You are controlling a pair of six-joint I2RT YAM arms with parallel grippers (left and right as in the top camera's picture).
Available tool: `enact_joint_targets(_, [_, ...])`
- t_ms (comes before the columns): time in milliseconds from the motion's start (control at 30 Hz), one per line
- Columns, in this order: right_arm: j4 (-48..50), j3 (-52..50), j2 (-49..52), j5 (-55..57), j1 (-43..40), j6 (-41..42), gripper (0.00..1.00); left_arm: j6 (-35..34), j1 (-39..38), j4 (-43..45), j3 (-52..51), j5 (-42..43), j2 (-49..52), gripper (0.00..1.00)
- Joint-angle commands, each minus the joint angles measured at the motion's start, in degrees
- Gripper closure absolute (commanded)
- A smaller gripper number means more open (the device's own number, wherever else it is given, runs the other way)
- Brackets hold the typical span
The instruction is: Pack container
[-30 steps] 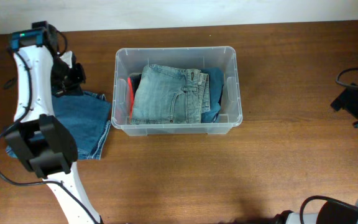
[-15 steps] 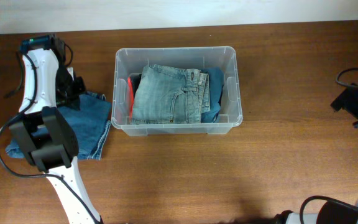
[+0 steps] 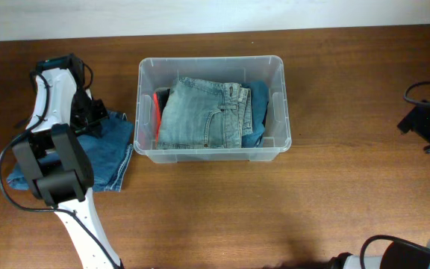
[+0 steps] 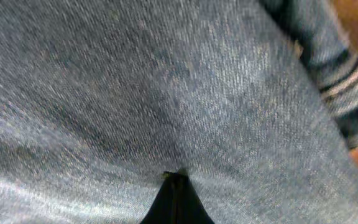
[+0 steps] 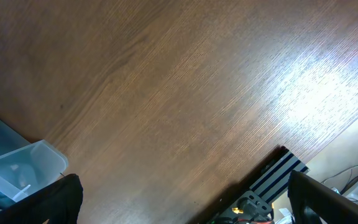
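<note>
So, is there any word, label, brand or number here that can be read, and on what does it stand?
None can be read.
Clear plastic container: no label shows; light folded jeans cover its base.
Darker blue jeans beside it, under the left gripper: plain denim only.
Wooden table: no writing.

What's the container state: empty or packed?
Partly packed: folded light jeans fill most of the container; a darker denim piece lies outside, beside it.

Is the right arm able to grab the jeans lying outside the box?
Probably not: the right end effector sits far right, open, and the container stands between it and those jeans.
</note>
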Motion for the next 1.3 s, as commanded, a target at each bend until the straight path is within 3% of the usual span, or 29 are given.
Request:
enact_joint_targets(0, [-0.02, 0.11, -0.22, 0.11, -0.24, 0.31, 0.02, -3.28, 0.68, 2.12, -0.46, -0.59, 1.46, 0.99])
enact_joint_targets(200, [-0.02, 0.11, -0.20, 0.09, -0.24, 0.31, 0.02, -4.96, 2.86, 5.57, -0.46, -0.55, 5.88, 0.99])
enact_joint_targets(533, [-0.02, 0.11, -0.22, 0.09, -0.26, 0.31, 0.02, -19.30, 13.03, 16.06, -0.46, 5.05, 9.25, 0.99])
enact_joint_targets(800, [-0.02, 0.11, -0.22, 0.09, -0.26, 0.31, 0.02, -19.50, 21.68, 16.52, -0.44, 6.10, 9.22, 0.99])
enact_joint_targets(1000, [-0.02, 0.11, -0.22, 0.11, -0.24, 0.31, 0.02, -12.87, 23.61, 16.13, 1.90, 15.21, 9.18, 0.98])
enact_joint_targets(1200, [-0.02, 0.11, -0.22, 0.09, -0.26, 0.31, 0.02, -2.19, 23.56, 6.58, 13.97, 25.88, 9.11, 0.75])
enact_joint_targets(1267, [-0.02, 0.11, -0.22, 0.09, -0.26, 0.31, 0.01, 1.16, 23.56, 2.54, 18.27, 27.54, 9.11, 0.73])
